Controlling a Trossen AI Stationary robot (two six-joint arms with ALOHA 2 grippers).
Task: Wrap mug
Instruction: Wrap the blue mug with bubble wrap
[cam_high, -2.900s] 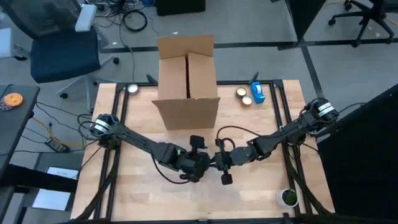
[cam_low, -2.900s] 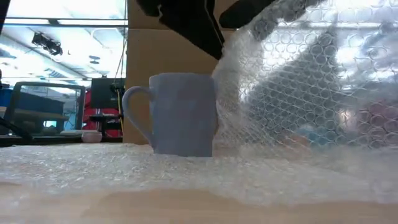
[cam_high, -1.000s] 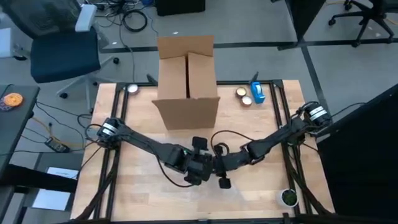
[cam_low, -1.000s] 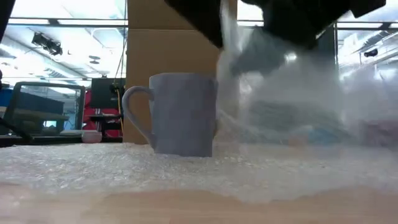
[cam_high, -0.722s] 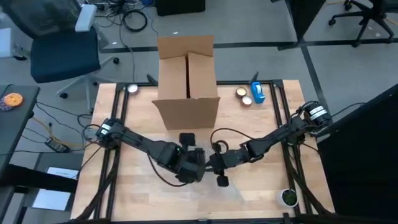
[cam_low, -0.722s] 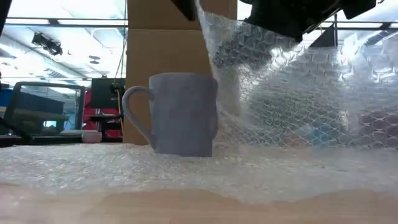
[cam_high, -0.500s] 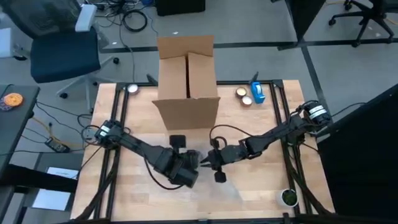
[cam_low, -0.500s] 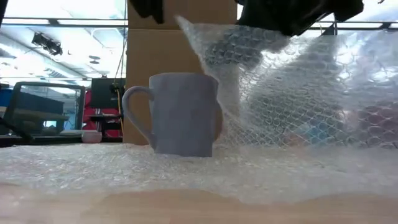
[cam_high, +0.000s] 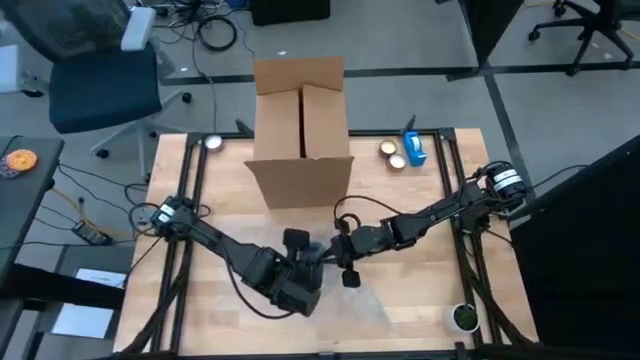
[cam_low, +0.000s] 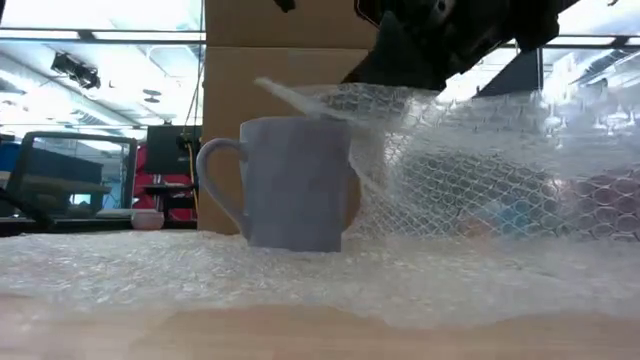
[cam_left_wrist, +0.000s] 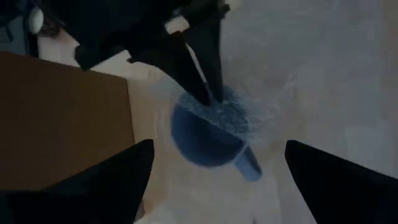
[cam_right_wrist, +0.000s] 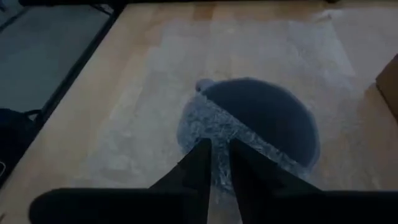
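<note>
Now that the right gripper (cam_right_wrist: 214, 163), pinched on the bubble wrap (cam_low: 450, 190), has drawn its edge over the mug (cam_low: 290, 182) rim, covering begins (mug upright mid-table); left gripper (cam_left_wrist: 211, 180) hovers above, fingers apart.

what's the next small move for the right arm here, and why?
Probably carry the bubble wrap further across the mug toward its handle side. The right pincer is shut on the sheet's edge, right over the open mouth; in the low view the edge reaches only partway over the rim, with the handle side bare. The left pincer hangs open above the mug.
</note>
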